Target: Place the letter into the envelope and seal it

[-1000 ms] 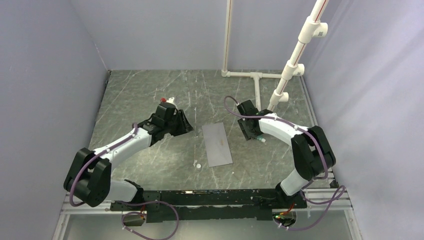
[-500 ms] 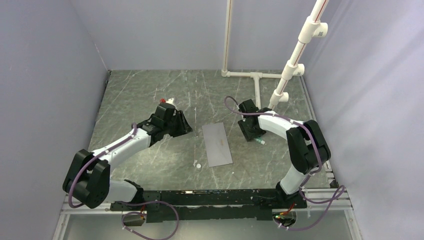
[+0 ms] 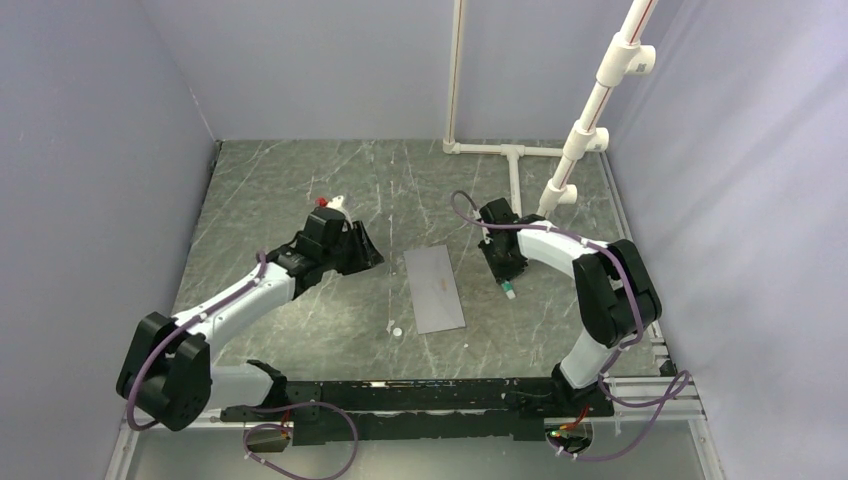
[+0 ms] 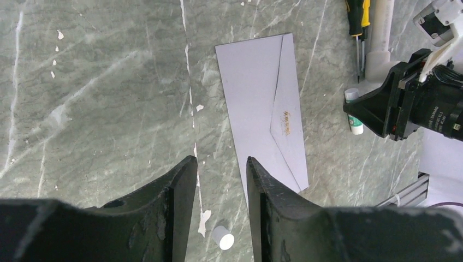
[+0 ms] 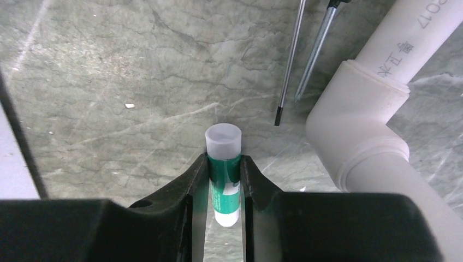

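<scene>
Grey envelope [image 3: 435,288] lies lengthwise near-to-far, edges untouched. Left gripper [image 4: 219,164] gapes empty; right gripper [image 5: 224,159] clamps a glue stick [image 5: 223,141].

near corner of envelope [image 4: 256,98] behind finger of left tool [image 4: 220,161]

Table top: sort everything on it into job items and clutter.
Job: envelope; glue stick, gripped in the right tool. The letter is not in view.
Lying about: screwdrivers; white pipe; small white cap.
</scene>
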Controlling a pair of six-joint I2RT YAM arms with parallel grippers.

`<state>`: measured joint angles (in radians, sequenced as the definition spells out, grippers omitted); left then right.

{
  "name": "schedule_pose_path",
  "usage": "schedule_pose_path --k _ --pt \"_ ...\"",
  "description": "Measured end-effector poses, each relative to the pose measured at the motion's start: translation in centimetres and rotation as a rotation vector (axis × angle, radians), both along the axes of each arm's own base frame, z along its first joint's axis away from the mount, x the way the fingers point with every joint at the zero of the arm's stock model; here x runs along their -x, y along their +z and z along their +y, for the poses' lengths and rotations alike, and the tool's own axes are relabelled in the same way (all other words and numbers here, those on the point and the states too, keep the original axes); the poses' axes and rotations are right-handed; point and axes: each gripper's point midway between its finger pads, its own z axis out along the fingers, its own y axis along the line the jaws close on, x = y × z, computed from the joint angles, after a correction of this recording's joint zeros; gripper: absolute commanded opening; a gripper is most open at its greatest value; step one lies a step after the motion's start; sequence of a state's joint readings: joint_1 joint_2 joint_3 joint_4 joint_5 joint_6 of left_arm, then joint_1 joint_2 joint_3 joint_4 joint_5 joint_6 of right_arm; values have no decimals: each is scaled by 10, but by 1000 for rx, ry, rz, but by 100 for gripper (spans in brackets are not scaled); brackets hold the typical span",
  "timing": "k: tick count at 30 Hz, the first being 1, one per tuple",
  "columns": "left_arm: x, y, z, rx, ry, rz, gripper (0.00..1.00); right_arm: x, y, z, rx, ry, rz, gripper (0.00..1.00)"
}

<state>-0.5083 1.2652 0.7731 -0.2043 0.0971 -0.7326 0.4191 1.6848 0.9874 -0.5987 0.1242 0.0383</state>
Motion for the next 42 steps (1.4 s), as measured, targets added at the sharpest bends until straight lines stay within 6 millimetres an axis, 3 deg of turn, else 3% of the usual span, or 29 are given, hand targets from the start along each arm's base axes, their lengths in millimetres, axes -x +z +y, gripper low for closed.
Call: schedule_pose_path --k 5,9,12,17,20,23,26,31,37,42 --pt "4 8 -1 21 -28 -42 74 0 6 11 -81 -20 -25 12" --pt "5 20 -9 70 -71 -85 92 4 43 33 -263 5 -135 12" --pt "7 31 -18 112 -121 -126 92 -1 97 59 -463 46 -295 12" --pt "16 66 -42 254 -269 -245 87 4 187 101 -819 126 -535 13" --pt "24 92 -58 356 -373 -322 84 18 227 125 -1010 170 -604 13" --pt "37 123 -74 460 -490 -409 81 31 255 145 -1149 203 -622 13" --pt "52 138 -91 528 -601 -448 75 40 273 160 -1238 225 -619 13" --pt "74 147 -112 583 -731 -452 56 51 291 176 -1343 243 -596 14" --pt "77 155 -115 605 -749 -480 54 55 299 181 -1397 245 -572 14" --pt "77 160 -115 621 -746 -486 48 60 294 186 -1409 257 -523 15"
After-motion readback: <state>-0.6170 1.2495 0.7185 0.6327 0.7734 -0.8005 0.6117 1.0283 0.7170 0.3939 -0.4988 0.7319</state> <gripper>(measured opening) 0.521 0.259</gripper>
